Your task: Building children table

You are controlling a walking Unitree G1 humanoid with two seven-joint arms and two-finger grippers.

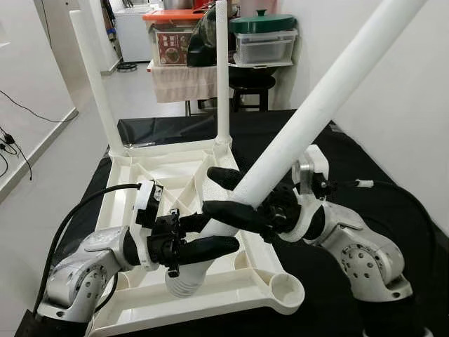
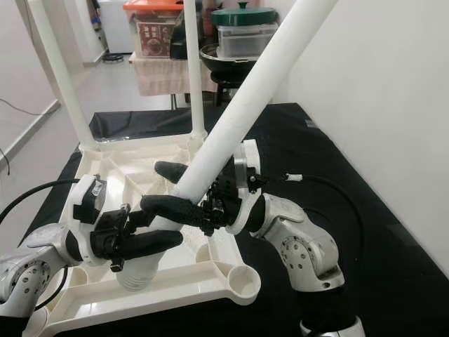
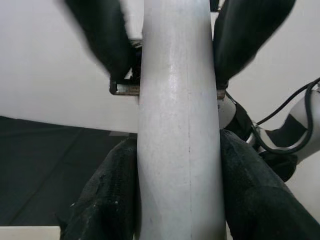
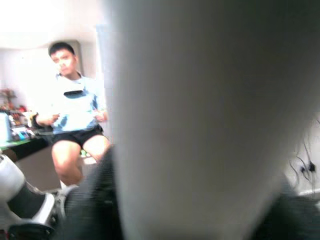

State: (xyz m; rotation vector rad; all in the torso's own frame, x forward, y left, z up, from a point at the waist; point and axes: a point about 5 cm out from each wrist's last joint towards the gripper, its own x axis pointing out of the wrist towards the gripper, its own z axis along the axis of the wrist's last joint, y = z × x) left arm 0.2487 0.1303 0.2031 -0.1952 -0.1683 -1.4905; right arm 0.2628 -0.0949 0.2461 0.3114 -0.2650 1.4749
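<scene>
Left end effector [image 1: 200, 235]: black fingers pinching the low part of the loose white leg [image 1: 309, 119], just above its ribbed end.
Right end effector [image 1: 228, 193]: fingers clamped on the same leg, higher up.
Loose leg: tilted, its ribbed end above the near side of the tabletop [image 1: 231, 284].
Tabletop: white, upside down on a black cloth [image 1: 393, 175].
Legs: three; two upright in the far corners [image 1: 95, 77] [image 1: 222, 70].
Empty socket [image 1: 286, 288]: near-right corner.
Behind: stool [image 1: 250, 84], lidded boxes.
Right wrist view: seated person [image 4: 75, 115].

Smooth white plastic table leg [image 1: 330, 91], ribbed plastic tabletop [image 1: 245, 277], matt black cloth [image 1: 393, 175].
</scene>
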